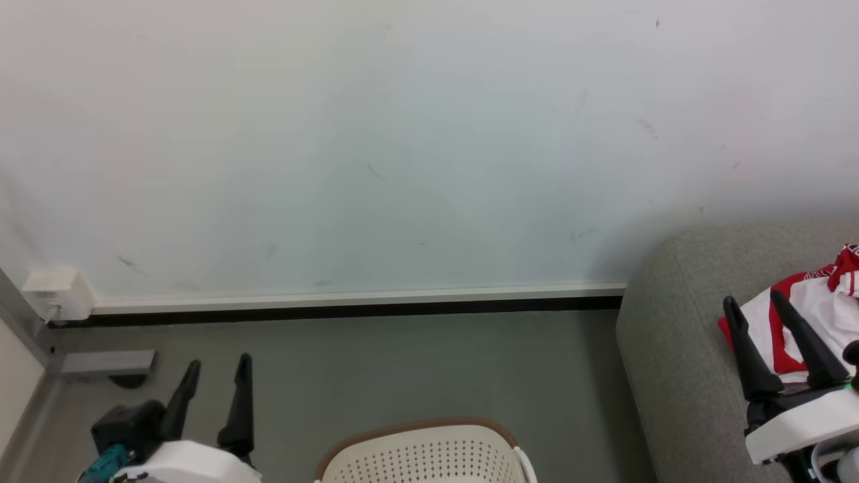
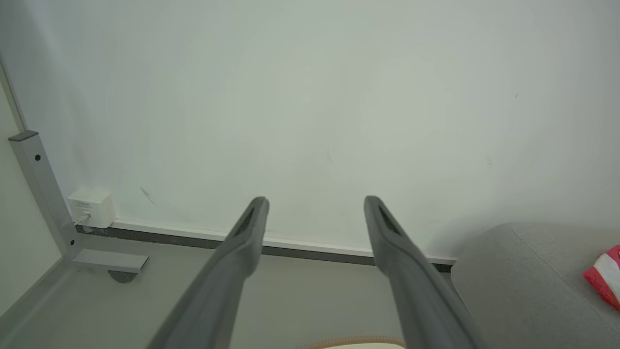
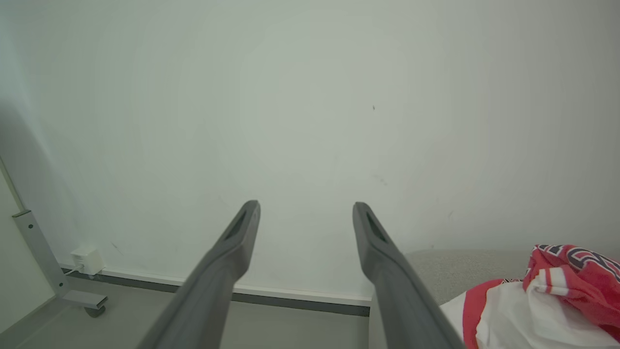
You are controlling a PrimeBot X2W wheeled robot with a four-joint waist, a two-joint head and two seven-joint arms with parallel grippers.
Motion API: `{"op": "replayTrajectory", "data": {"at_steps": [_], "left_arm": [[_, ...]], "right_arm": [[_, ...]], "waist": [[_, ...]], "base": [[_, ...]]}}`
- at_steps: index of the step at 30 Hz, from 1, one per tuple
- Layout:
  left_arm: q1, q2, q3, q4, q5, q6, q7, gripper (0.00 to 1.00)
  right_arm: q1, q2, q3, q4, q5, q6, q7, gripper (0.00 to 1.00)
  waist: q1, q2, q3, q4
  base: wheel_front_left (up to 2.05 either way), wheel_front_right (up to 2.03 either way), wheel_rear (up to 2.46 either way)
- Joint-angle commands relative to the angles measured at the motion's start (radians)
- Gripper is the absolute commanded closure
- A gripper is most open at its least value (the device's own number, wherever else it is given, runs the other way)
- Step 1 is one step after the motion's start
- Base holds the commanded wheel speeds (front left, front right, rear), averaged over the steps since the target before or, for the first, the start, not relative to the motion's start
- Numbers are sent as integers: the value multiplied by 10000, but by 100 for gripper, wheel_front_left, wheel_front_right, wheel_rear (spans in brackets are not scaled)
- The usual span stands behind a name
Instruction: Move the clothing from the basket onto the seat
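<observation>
Well, from the head, the left gripper (image 1: 219, 362) is hanging spread wide and empty, with the basket (image 1: 429, 459) sitting just to its right. The right gripper (image 1: 754, 299) is gaping empty too, its fingers showing against the clothing (image 1: 822, 305) lying on the seat (image 1: 671, 349). Along the left wrist, seat and clothing are lying well off to the fingers' right. Along the right wrist, the clothing is bunching just beside the right-hand finger.
</observation>
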Motion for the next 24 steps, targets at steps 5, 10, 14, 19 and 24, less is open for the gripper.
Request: {"op": "replayTrajectory", "data": {"at_steps": [5,10,14,19,24], "left_arm": [[806,-409,852,149,660,-131,-2,0],[1233,-900,1655,240,1361,-319,-2,0],[1495,-1281,2184,285,1935,-493,-3,0],[1729,-1656,2664,342,2451,-755,-3,0],[1919,-2085,3166,317,2958,-1032,-3,0]], "right_arm": [[1235,898,-1068,-666,-1122,-23,-39,0],[2184,1753,-1791,-1309,-1806,-23,-40,0],[2687,2229,-2027,-1608,-2284,-23,-41,0],[2963,2449,-2158,-1770,-2675,-23,-42,0],[3113,2595,-2320,-1828,-2931,-23,-42,0]], "waist": [[1,0,51,181],[1,0,102,264],[1,0,118,296],[1,0,84,305],[1,0,34,287]], "base": [[0,0,0],[0,0,0],[0,0,0],[0,0,0],[0,0,0]]}}
